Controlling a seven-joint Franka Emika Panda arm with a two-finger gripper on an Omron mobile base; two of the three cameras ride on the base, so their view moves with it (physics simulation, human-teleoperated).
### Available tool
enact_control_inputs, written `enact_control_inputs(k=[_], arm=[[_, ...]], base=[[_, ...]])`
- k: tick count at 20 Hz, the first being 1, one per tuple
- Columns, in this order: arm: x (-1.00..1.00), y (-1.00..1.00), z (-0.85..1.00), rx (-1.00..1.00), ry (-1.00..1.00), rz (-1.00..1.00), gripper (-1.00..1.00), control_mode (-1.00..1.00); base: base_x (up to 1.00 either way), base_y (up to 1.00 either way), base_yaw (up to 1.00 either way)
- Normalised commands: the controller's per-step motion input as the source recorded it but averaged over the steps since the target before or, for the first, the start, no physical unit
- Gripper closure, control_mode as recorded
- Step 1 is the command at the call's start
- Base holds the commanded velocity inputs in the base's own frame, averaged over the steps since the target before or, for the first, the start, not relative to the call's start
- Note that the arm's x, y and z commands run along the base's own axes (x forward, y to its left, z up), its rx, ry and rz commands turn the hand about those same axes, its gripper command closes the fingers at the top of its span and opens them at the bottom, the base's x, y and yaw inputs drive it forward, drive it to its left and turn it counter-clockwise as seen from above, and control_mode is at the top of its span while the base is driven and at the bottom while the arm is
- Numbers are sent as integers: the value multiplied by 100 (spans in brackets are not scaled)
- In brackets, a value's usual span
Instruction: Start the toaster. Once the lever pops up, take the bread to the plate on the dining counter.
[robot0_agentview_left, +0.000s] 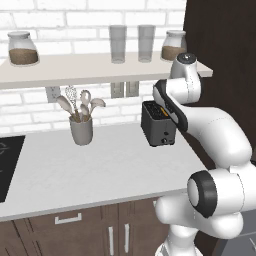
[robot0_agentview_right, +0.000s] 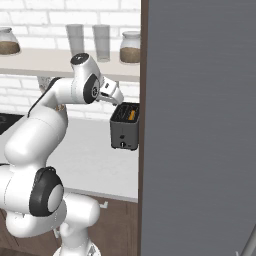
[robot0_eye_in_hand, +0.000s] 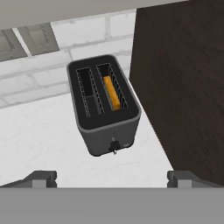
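Observation:
The black toaster (robot0_eye_in_hand: 106, 107) stands on the white worktop against the brick wall, close to a dark cabinet side; it also shows as the toaster (robot0_agentview_left: 158, 127) and the toaster (robot0_agentview_right: 124, 127). The bread (robot0_eye_in_hand: 112, 92) sits low in its right slot, only the orange-brown top edge showing, also seen as the bread (robot0_agentview_right: 131, 115). A small lever knob (robot0_eye_in_hand: 114, 147) sticks out low on the toaster's front. My gripper (robot0_eye_in_hand: 113, 177) hovers above and in front of the toaster, open, fingertips (robot0_eye_in_hand: 43, 177) wide apart with nothing between them. The plate and the dining counter are out of view.
A tall dark cabinet side (robot0_eye_in_hand: 183, 87) rises right beside the toaster. A grey utensil cup (robot0_agentview_left: 81, 131) stands to the left, a cooktop (robot0_agentview_left: 7, 165) beyond it. The shelf (robot0_agentview_left: 75, 67) above carries jars and glasses. A grey panel (robot0_agentview_right: 200, 125) blocks the right.

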Motion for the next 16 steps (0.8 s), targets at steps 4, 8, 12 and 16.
enact_control_inputs(k=[4,8,12,16], arm=[[0,0,0,0,0,0,-100,-100],[0,0,0,0,0,0,-100,-100],[0,0,0,0,0,0,-100,-100],[0,0,0,0,0,0,-100,-100]], base=[[0,0,0],[0,0,0],[0,0,0],[0,0,0]])
